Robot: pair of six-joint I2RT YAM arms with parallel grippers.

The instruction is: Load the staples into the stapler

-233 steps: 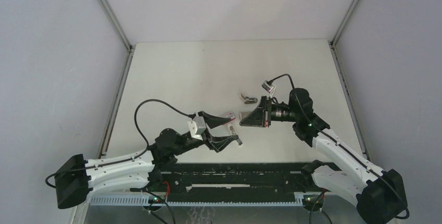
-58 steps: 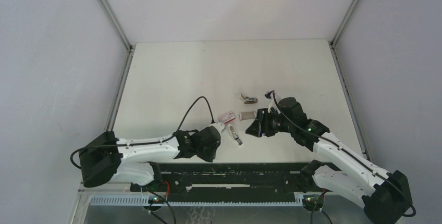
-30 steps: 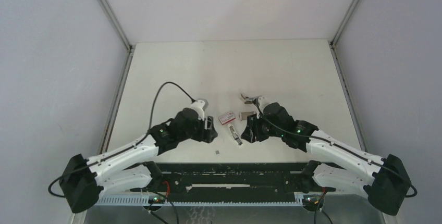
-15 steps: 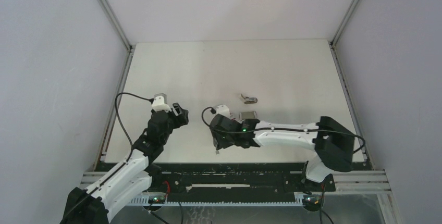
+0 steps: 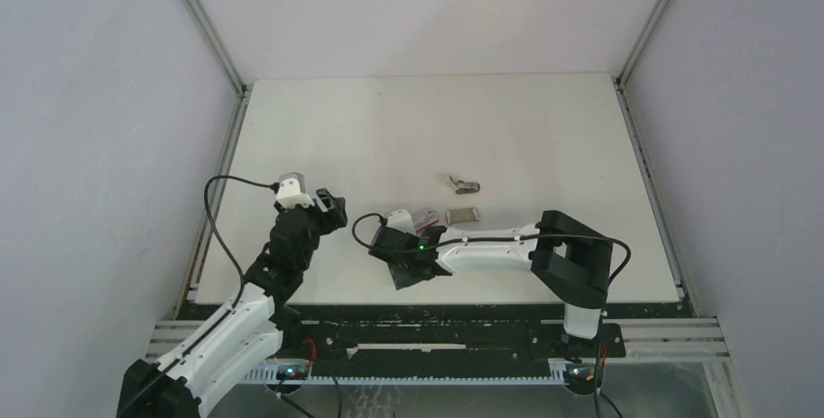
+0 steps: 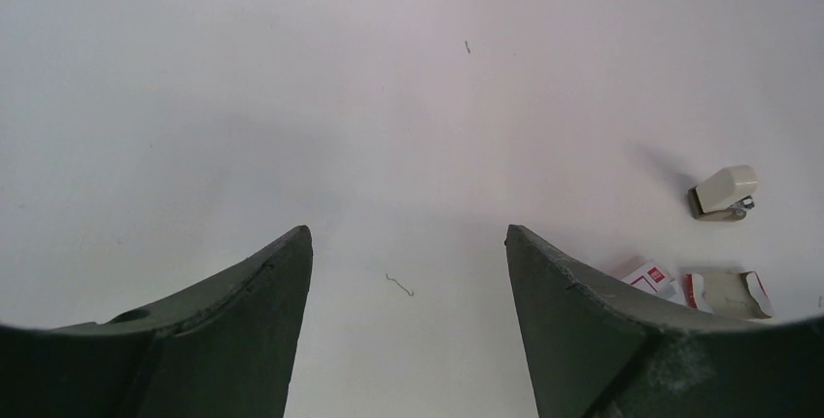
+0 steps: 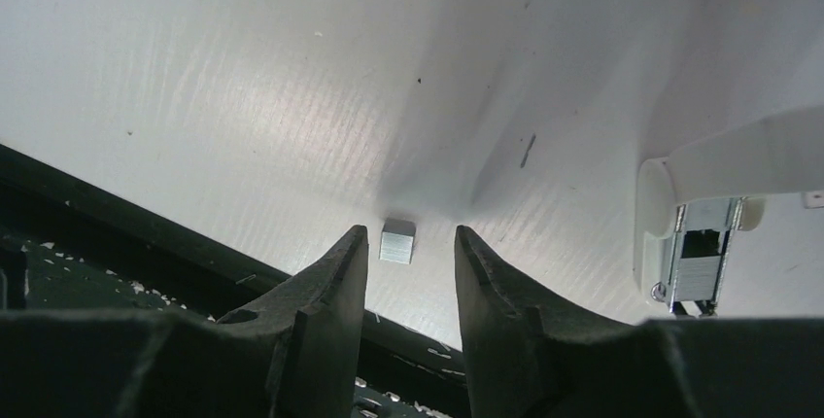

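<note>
Staples (image 7: 397, 241): small silvery block lying flat on the table (image 7: 243, 68) near its front edge, between the right fingertips, with a gap on each side.
Right gripper (image 7: 408, 233): jaws parted a little, straddling the block and clamping nothing. From above, the right gripper (image 5: 406, 275) hides the block.
Stapler (image 7: 700, 261): white body with its metal channel exposed, at the right of the right wrist view. It touches neither the block nor the fingers.
Rail (image 7: 117, 272): black, running along the table edge just beside the block.
Loose staple (image 7: 527, 151): single wire on the table beyond the block.
Left gripper (image 6: 408, 243): jaws wide apart with nothing between them, over the table. From above, the left gripper (image 5: 330, 210) sits well left of the right one.
Red box (image 6: 649, 277): red and white, on the table at the right edge of the left wrist view.
Tray (image 6: 727, 294): just beside the red box.
Beige item (image 6: 724, 191): farther back, apart from both box and tray.
</note>
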